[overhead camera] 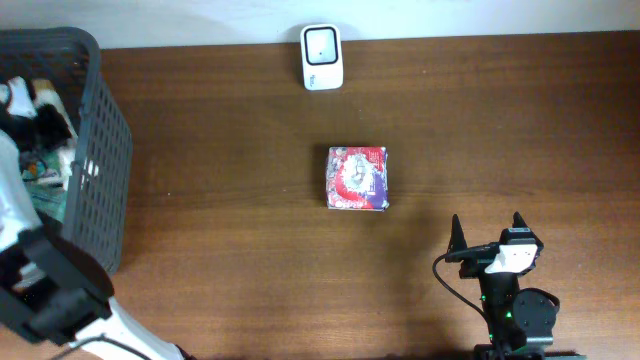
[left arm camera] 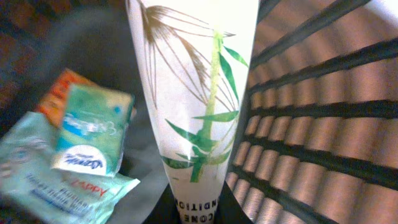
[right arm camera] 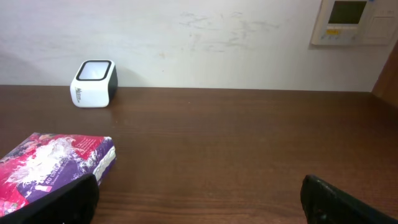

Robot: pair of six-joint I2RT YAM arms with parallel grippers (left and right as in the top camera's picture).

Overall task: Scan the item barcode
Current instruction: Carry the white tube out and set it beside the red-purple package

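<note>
Left gripper (left arm camera: 198, 213) at tube (left arm camera: 193, 93) in basket (overhead camera: 100, 170), 9 o'clock.
Its grip: closed on the tube; right gripper (overhead camera: 487, 235) splayed. Best clamp squarely before facing scanner (overhead camera: 322, 57), 12 o'clock.

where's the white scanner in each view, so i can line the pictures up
overhead: white scanner at top centre, at the far edge of the table.
left wrist: not in it; this view looks into the basket.
right wrist: upper left, at the table's back edge.
shared landmark: the purple and red packet, nearer the robot than the scanner.
</note>
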